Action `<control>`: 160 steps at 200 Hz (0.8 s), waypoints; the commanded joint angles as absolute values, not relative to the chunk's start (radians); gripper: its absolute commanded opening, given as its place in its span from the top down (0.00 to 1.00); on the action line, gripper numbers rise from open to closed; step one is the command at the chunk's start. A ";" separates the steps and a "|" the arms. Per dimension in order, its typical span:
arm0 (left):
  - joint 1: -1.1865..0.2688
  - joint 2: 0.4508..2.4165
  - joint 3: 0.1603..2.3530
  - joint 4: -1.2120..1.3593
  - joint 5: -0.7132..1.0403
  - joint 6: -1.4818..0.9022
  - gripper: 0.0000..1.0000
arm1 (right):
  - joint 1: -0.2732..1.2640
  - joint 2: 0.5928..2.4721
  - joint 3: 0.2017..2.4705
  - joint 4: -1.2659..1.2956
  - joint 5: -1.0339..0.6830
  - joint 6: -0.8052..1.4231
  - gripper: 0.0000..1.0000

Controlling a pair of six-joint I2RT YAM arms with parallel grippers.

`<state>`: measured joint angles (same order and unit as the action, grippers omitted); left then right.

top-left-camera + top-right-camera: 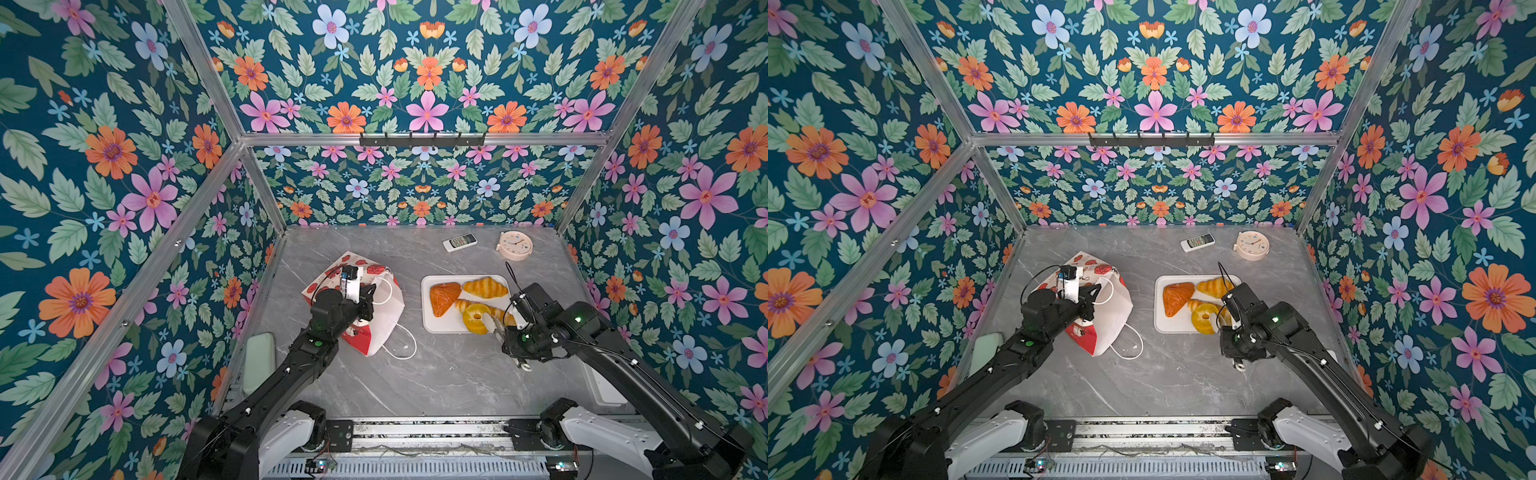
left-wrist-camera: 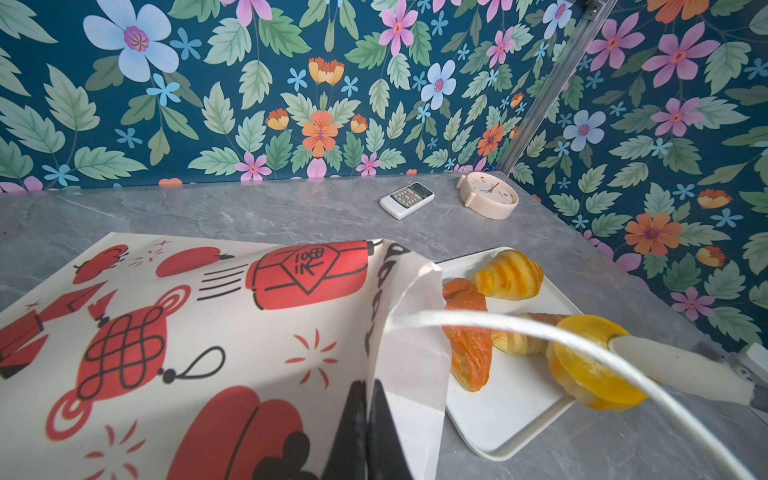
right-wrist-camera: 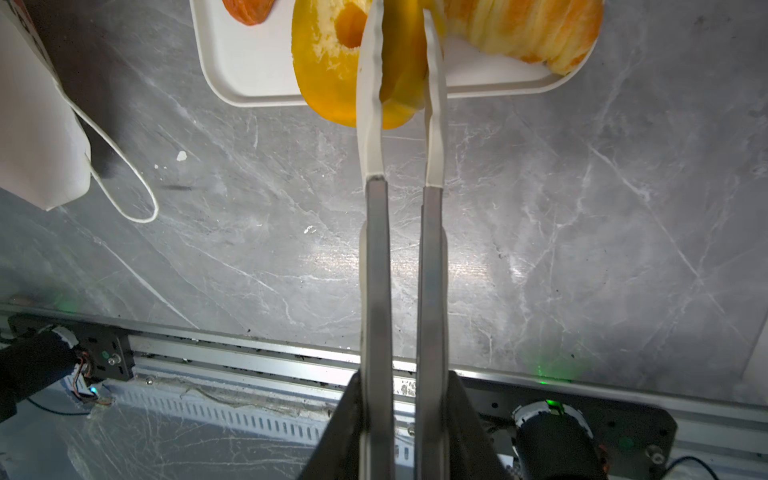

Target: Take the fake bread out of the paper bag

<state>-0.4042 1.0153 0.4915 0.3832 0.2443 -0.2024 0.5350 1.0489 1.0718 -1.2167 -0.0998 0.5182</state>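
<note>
Nearest, at the near rim of the tray (image 1: 426, 320), the right gripper (image 1: 509, 349) comes in from the tray's right. Its pale fingers (image 3: 368, 104) are almost together, pinching the rim of a yellow ring donut (image 1: 473, 318) held on edge. The donut hangs over the tray's near rim and partly past it, above the grey table (image 1: 436, 374). I cannot tell whether it touches the tray.

On the tray, just beyond the donut, lies a twisted stick (image 1: 462, 305) with one end hidden behind the donut. Farther in, a brown triangular pastry (image 1: 444, 297) fills the tray's left half. A striped croissant (image 1: 484, 286) lies along the far rim.

Just left of the tray, with a strip of table between, the bag (image 1: 388, 320) lies tipped, its mouth turned towards the tray. The left gripper (image 1: 371, 296) is closed tight on the edge of that mouth and holds it raised. In the left wrist view its black fingers (image 2: 349, 436) press together with the paper between them. A white cord handle (image 2: 498, 324) loops out from the mouth, in front of the tray. The bag's inside is hidden.

Well beyond the tray's far rim, by the back wall, lie a white remote (image 1: 459, 242) and, to its right, a pale pink clock (image 1: 515, 246).
</note>
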 commanded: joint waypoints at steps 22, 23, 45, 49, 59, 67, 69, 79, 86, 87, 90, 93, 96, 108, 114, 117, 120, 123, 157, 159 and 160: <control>-0.402 0.999 0.465 0.464 0.265 -0.219 1.00 | 0.537 1.134 1.134 -1.253 -0.195 0.460 0.82; -0.403 0.999 0.466 0.465 0.265 -0.219 1.00 | 0.537 1.137 1.135 -1.253 -0.197 0.458 0.82; -0.403 0.996 0.456 0.478 0.276 -0.225 1.00 | 0.536 1.204 1.157 -1.245 -0.227 0.452 0.82; -0.402 0.997 0.454 0.479 0.278 -0.227 1.00 | 0.536 1.217 1.163 -1.247 -0.228 0.450 0.82; -0.403 0.995 0.446 0.491 0.280 -0.232 1.00 | 0.535 1.242 1.177 -1.249 -0.227 0.442 0.81; -0.402 0.996 0.441 0.499 0.283 -0.237 1.00 | 0.531 1.260 1.188 -1.250 -0.231 0.437 0.81; -0.402 0.996 0.441 0.501 0.285 -0.238 1.00 | 0.529 1.265 1.190 -1.251 -0.232 0.435 0.81; -0.403 1.000 0.436 0.510 0.288 -0.244 1.00 | 0.518 1.283 1.199 -1.252 -0.241 0.430 0.81; -0.402 1.004 0.432 0.517 0.292 -0.249 1.00 | 0.505 1.290 1.203 -1.248 -0.256 0.426 0.81; -0.402 1.004 0.432 0.518 0.293 -0.249 1.00 | 0.503 1.291 1.204 -1.247 -0.257 0.425 0.81; -0.403 1.006 0.430 0.521 0.295 -0.250 1.00 | 0.498 1.294 1.204 -1.245 -0.264 0.425 0.81; -0.403 1.007 0.430 0.523 0.295 -0.252 1.00 | 0.492 1.296 1.205 -1.243 -0.268 0.425 0.81; -0.403 1.010 0.429 0.526 0.297 -0.253 1.00 | 0.486 1.297 1.206 -1.240 -0.273 0.424 0.81; -0.403 1.015 0.427 0.534 0.301 -0.258 1.00 | 0.468 1.301 1.213 -1.236 -0.289 0.421 0.80; -0.403 1.018 0.426 0.537 0.302 -0.258 1.00 | 0.459 1.302 1.215 -1.235 -0.296 0.418 0.79; -0.402 1.020 0.426 0.539 0.303 -0.259 1.00 | 0.455 1.303 1.217 -1.235 -0.300 0.419 0.78; -0.403 1.020 0.425 0.540 0.302 -0.259 1.00 | 0.450 1.304 1.218 -1.234 -0.305 0.419 0.78; -0.403 1.022 0.425 0.542 0.304 -0.259 1.00 | 0.445 1.305 1.219 -1.232 -0.311 0.419 0.77; -0.402 1.047 0.425 0.562 0.309 -0.266 1.00 | 0.407 1.307 1.227 -1.209 -0.363 0.419 0.69; -0.402 1.048 0.425 0.565 0.311 -0.265 1.00 | 0.405 1.308 1.228 -1.208 -0.364 0.419 0.69; -0.402 1.050 0.426 0.565 0.311 -0.265 1.00 | 0.403 1.308 1.228 -1.208 -0.364 0.419 0.69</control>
<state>-0.4042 1.0374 0.4232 0.4999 0.2916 -0.2550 0.4191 1.3064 1.2182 -1.2354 -0.3038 0.4339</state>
